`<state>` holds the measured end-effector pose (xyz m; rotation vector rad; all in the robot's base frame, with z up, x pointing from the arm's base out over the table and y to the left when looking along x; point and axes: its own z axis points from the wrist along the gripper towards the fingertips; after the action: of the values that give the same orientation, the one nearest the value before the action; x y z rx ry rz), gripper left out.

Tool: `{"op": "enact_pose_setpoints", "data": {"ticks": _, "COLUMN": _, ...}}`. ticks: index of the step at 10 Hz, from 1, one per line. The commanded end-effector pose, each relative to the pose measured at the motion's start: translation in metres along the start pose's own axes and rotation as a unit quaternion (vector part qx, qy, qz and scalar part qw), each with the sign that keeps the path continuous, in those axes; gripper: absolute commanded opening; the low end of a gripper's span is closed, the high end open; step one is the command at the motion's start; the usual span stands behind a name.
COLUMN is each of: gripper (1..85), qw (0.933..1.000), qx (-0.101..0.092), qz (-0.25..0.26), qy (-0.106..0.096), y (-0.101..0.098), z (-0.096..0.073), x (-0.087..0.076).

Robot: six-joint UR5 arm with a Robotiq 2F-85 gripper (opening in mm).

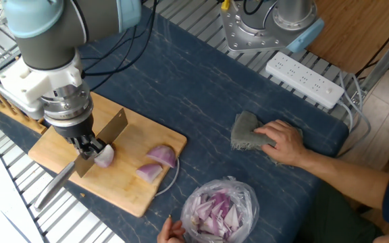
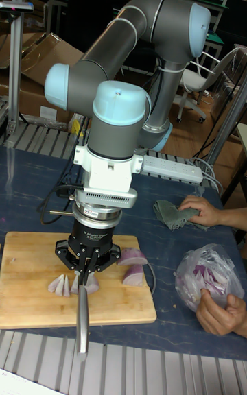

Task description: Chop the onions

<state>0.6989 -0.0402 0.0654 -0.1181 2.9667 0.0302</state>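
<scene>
I find no legible text, label, brand, number or sign in either view except '3F Adaptive Gripper' on the black gripper body. The arm's wrist flange carries a small dark plate, too blurred for me to read. Nothing printed shows on the power strip.

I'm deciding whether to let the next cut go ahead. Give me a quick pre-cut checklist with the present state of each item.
1. Pincer shut on the knife: ok.
2. Blade over onion piece, on the cutting board: ok.
3. The other two onion pieces clear of the blade, lying to its right: ok.
4. Person's hand away from the board, on the grey cloth: ok.
5. Other hand by the bag of chopped onion, off the board: ok.
6. Whether the blade already touches the piece: cannot tell.
</scene>
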Motion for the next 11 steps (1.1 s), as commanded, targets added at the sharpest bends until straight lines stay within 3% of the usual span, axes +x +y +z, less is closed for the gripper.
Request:
{"op": "enact_pose_setpoints", "data": {"ticks": 1, "gripper": 1.7, "qw": 1.0000, "qx": -0.001, "qz": -0.001, "qy": -0.004, "y": -0.001, "z": -0.002, "x": -0.003}}
{"op": "enact_pose_setpoints", "data": {"ticks": 2, "gripper": 1.7, "qw": 1.0000, "qx": -0.004, "qz": -0.002, "qy": -0.004, "y": -0.001, "z": -0.007, "x": -0.003}}
{"op": "enact_pose_setpoints", "data": {"ticks": 5, "gripper": 1.7, "qw": 0.9997, "qx": -0.016, "qz": 0.001, "qy": 0.019, "y": 0.002, "z": -0.043, "x": 0.000}}
{"op": "enact_pose_setpoints", "data": {"ticks": 8, "gripper": 1.7, "qw": 0.9997, "qx": -0.015, "qz": 0.003, "qy": 0.017, "y": 0.005, "z": -0.047, "x": -0.007}}
{"op": "enact_pose_setpoints", "data": {"ticks": 11, "gripper": 1.7, "qw": 0.9994, "qx": -0.023, "qz": 0.012, "qy": 0.023, "y": 0.021, "z": -0.054, "x": -0.006}}
